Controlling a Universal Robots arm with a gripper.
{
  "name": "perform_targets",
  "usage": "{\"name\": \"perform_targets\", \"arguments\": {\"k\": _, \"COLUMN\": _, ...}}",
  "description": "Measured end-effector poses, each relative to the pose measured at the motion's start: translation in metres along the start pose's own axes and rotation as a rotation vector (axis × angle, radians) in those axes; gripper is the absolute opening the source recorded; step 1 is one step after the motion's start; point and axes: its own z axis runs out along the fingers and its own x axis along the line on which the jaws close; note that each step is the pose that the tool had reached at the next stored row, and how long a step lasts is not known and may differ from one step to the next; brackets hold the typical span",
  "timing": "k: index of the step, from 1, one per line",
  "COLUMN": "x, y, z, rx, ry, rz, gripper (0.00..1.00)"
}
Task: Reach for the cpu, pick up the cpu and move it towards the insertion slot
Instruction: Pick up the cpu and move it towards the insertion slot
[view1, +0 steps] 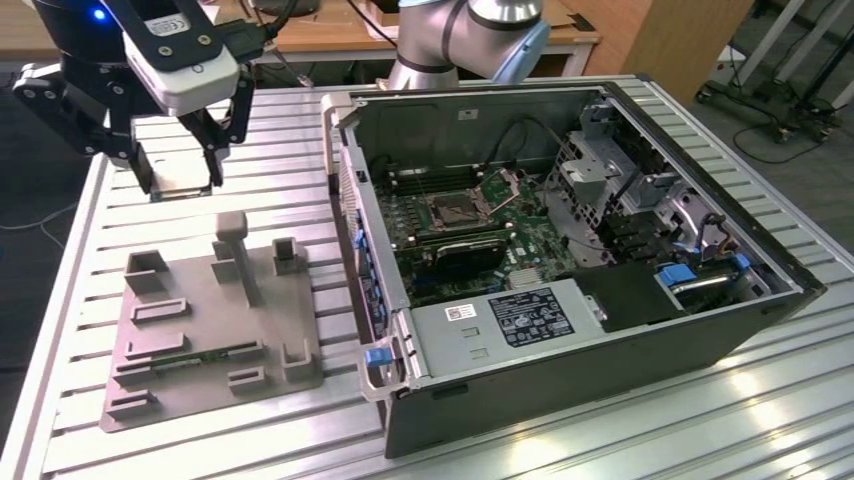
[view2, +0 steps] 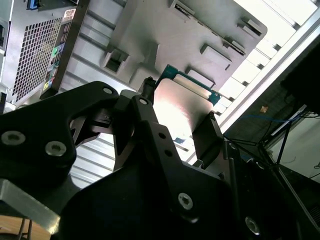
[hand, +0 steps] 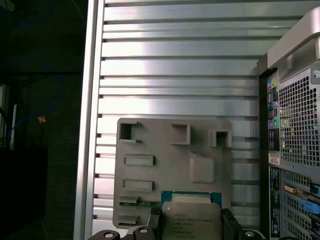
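Exterior view shows us the gripper (view1: 178, 172) closed on the cpu (view1: 180, 186), which hangs clear above the ribbed desk (view1: 601, 430), past the grey tray (view1: 214, 330) on that view's left. In the first wrist view the cpu's (hand: 192, 220) metal lid faces the camera, with fingers (hand: 155, 220) pinching opposite edges. It is square, so we find no long axis. The insertion slot (view1: 461, 208) lies well apart, inside the open computer case (view1: 534, 385), whose near wall stands between them.
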Motion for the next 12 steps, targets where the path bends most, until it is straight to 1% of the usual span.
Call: {"name": "perform_targets", "arguments": {"k": 12, "x": -0.0060, "y": -0.0001, "z": 0.0000, "rx": 0.0000, "ry": -0.0001, "rz": 0.000, "gripper": 0.55}}
